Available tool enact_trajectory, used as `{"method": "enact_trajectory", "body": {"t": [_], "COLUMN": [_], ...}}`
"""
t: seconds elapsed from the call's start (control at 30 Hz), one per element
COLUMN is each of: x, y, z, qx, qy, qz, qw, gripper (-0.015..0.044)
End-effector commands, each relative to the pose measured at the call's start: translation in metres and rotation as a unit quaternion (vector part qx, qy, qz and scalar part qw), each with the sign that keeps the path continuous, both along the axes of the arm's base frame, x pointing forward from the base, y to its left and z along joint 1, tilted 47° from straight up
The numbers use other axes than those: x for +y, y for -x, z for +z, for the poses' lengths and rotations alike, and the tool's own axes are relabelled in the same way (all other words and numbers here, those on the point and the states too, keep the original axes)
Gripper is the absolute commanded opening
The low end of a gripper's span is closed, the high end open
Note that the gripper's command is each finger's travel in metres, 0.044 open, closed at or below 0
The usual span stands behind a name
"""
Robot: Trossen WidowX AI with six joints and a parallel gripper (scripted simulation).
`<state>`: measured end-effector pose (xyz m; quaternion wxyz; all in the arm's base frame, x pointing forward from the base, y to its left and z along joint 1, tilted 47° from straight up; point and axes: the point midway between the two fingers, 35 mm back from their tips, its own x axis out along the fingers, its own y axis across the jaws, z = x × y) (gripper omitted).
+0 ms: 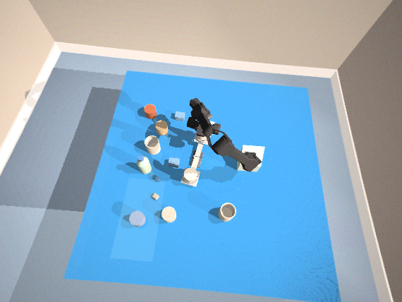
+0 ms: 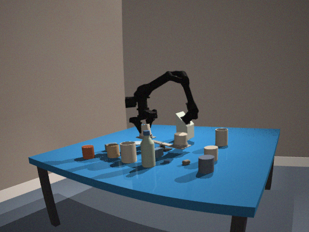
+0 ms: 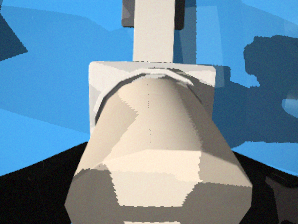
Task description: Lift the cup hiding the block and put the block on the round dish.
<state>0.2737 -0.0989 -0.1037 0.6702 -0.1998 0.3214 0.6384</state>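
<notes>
The gripper (image 1: 202,134) (image 2: 145,130) (image 3: 154,152) is clamping the held cup (image 1: 202,139) (image 2: 145,126) (image 3: 155,130) at one end of the balance (image 1: 199,149) (image 2: 160,143) (image 3: 154,35), and look, the beam is sloping down toward the other cup (image 1: 190,176) (image 2: 180,139), which is standing on the lower end, well apart from the fingers!
</notes>
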Motion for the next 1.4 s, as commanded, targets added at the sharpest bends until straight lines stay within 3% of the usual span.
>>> {"method": "enact_trajectory", "body": {"t": [0.0,1.37], "x": [-0.012,-0.049], "y": [-0.002,0.000], "z": [0.003,0.041], "qx": [-0.008,-0.007], "qy": [0.011,0.011], "qz": [-0.002,-0.002], "qw": [1.000,1.000], "gripper": [0.0000,0.0000]}}
